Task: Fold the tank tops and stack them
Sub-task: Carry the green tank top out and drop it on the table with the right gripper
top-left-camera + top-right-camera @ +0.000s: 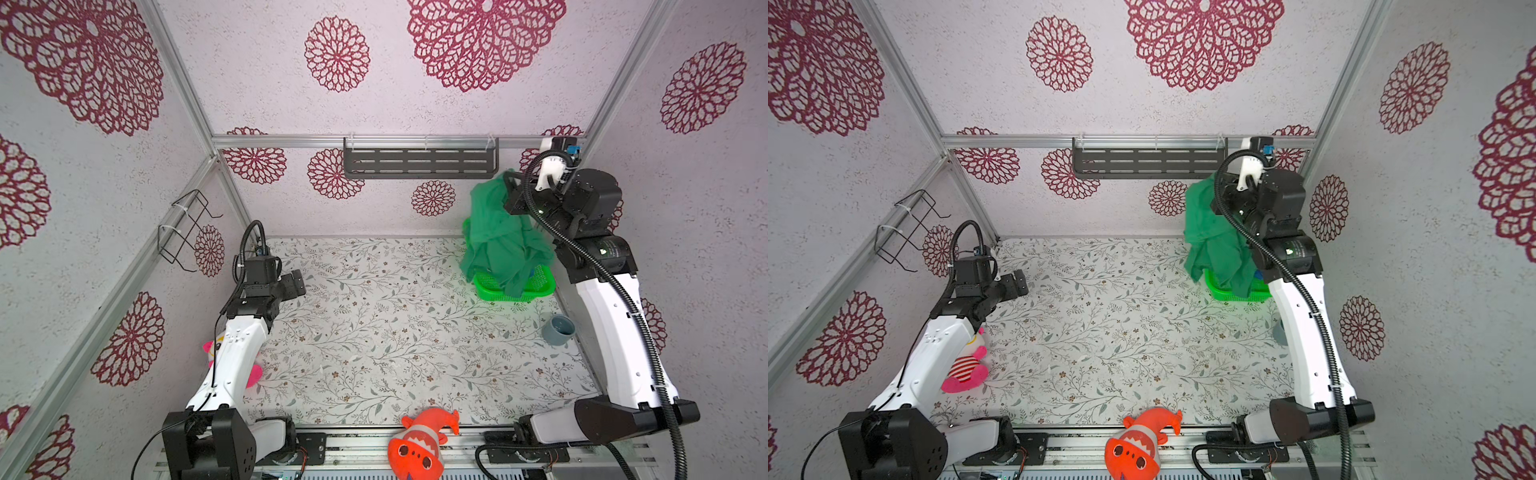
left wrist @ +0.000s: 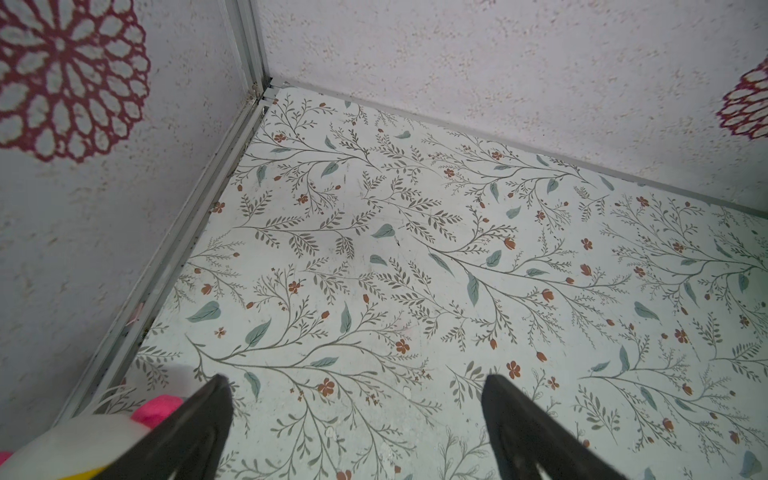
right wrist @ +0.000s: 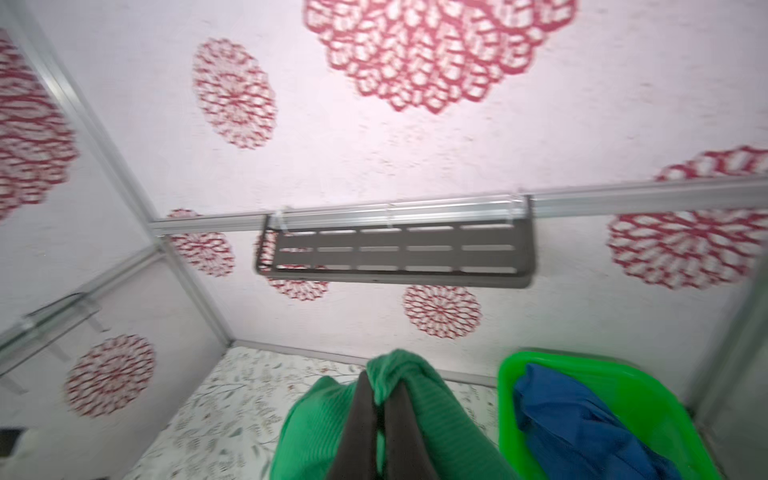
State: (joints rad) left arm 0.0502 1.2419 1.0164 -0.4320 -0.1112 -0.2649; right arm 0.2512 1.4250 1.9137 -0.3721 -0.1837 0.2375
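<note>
The dark green tank top (image 1: 496, 237) (image 1: 1214, 245) hangs bunched above the bright green mesh basket (image 1: 540, 289) (image 1: 1223, 293) at the back right. My right gripper (image 1: 512, 194) (image 3: 382, 384) is shut on its top fold, high above the table. The cloth's lower end trails into the basket. The royal blue tank top (image 3: 582, 424) lies crumpled inside the basket, mostly hidden in both top views. My left gripper (image 1: 296, 283) (image 2: 353, 380) stands open over the floral table at the back left, with nothing between its fingers.
A grey cup (image 1: 559, 329) stands by the right arm. An orange fish plush (image 1: 419, 446) lies on the front edge. A pink plush (image 1: 965, 372) sits under the left arm. A dark slotted shelf (image 1: 419, 163) and a wire rack (image 1: 187, 230) hang on the walls.
</note>
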